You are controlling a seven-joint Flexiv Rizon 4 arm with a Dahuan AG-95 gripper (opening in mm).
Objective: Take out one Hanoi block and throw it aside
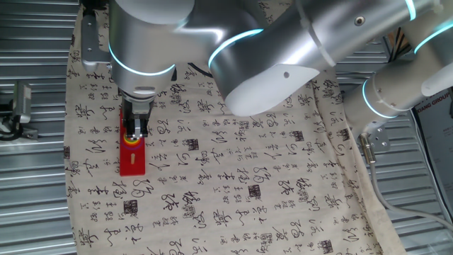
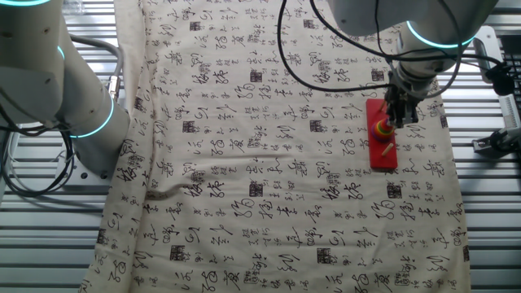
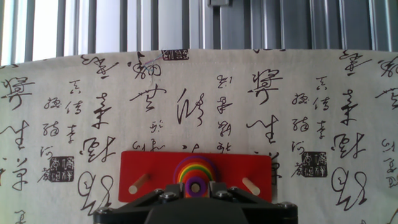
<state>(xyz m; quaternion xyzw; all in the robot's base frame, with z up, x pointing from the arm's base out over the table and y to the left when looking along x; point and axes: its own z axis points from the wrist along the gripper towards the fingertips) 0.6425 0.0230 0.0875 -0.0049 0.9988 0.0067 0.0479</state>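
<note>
The task is at its first stage: the gripper [image 1: 134,131] hangs right over the stack on the red base [image 1: 132,159], and nothing has been lifted or thrown aside yet. The block [image 3: 196,185], the small purple ring, sits on top of the stack on the middle peg, with wider rings [image 3: 195,169] in yellow, green, red and orange spreading out beneath it like a target in the hand view. The fingers [image 3: 166,196] stand either side of the ring at the bottom edge of that view, close to it, but whether they press on it or are a little apart I cannot tell; their tips show in the frame, but both fixed views are too coarse to settle it. So the grasp may be about to happen or just made. Left to do: close on the ring if not yet closed, lift it straight up off the peg, carry it away from the base and drop it on the cloth [image 2: 269,187] covering the worktop. The base's two outer pegs [image 3: 138,183] are bare wooden dowels. The ring looks tiny, round and glossy, with a dark hole at its centre.
</note>
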